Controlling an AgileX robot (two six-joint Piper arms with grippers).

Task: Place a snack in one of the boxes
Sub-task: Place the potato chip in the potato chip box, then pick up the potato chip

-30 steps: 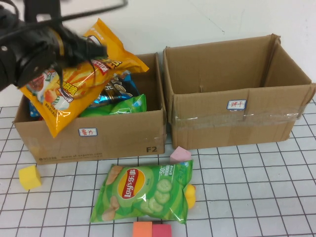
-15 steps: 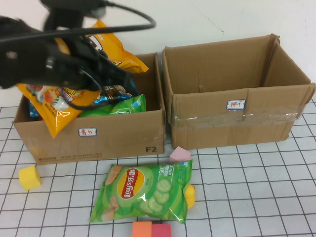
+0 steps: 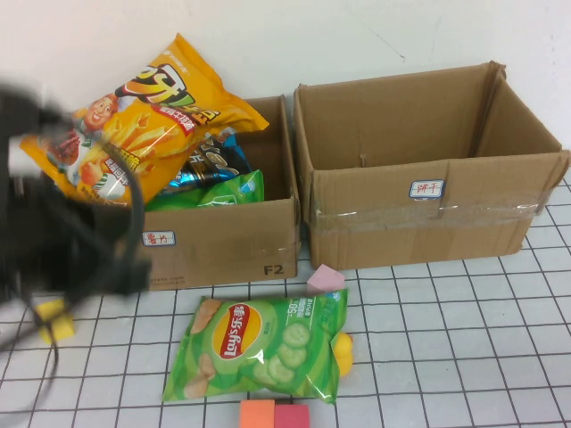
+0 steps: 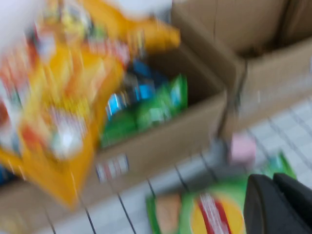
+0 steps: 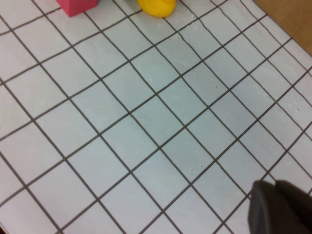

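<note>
The orange snack bag (image 3: 147, 120) lay atop the other packets in the left box (image 3: 223, 250). The left gripper (image 4: 280, 204) hung in front of that box, fingers closed and empty. The right gripper (image 5: 280, 207), likewise closed and empty, hovered over bare gridded table (image 5: 146, 112) well right of the box.

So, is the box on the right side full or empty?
Empty as far as the high view shows. The right box stands open on top and only bare cardboard walls show inside, while the left box holds several snack bags.

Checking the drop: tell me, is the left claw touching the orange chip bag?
Apart. High view: the orange chip bag lies on the left box; the left claw, shut, is off it.
</note>
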